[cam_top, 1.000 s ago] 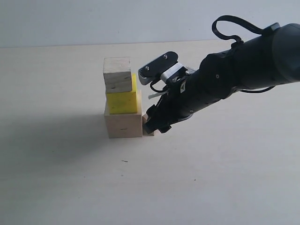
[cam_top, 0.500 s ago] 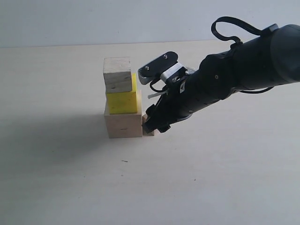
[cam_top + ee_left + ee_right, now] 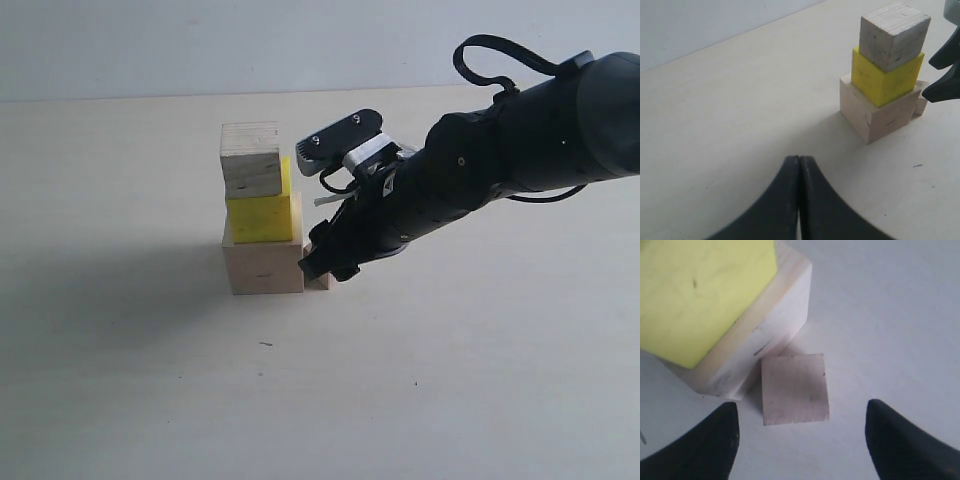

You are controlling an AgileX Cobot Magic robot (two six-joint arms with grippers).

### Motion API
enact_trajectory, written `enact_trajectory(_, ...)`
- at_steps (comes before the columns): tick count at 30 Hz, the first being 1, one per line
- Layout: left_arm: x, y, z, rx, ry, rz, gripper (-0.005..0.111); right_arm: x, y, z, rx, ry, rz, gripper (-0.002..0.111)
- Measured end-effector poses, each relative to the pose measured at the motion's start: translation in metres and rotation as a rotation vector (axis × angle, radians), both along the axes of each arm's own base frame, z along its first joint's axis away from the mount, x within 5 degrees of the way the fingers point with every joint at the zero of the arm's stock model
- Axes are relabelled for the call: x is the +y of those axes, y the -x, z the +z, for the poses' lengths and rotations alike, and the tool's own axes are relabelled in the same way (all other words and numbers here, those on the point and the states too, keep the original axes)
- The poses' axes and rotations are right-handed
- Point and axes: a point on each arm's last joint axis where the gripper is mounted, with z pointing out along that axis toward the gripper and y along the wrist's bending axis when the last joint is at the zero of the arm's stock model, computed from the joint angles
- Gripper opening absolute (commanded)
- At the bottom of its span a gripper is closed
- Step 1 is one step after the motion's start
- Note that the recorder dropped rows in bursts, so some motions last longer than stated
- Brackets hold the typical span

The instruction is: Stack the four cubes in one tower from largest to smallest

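Observation:
A column of three stands on the table: the large pale wood cube (image 3: pixel 263 266) at the bottom, the yellow cube (image 3: pixel 262 215) on it, a small pale wood cube (image 3: pixel 250 159) on top. The other small pale wood cube (image 3: pixel 794 388) lies on the table against the large cube's right side, mostly hidden by the arm in the exterior view. My right gripper (image 3: pixel 322 265) hangs open just over it, one finger on each side, not touching. My left gripper (image 3: pixel 799 165) is shut and empty, well away from the column (image 3: pixel 885 75).
The pale table (image 3: pixel 120 380) spreads wide on all sides of the column. The right arm's black body (image 3: pixel 500 160) reaches in from the right at mid height, close to the column's right side.
The right gripper has hardly moved. The cubes and the left gripper have not moved.

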Motion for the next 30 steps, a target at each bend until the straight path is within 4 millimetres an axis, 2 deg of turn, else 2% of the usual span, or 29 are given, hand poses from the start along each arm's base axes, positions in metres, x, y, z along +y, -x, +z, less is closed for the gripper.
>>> enact_trajectory(30, -0.0001, -0.0001, 0.0001, -0.002, 0.001, 0.0, 0.0, -0.0017, 0.0045, -0.0027, 0.055, 0.025, 0.007, 0.068)
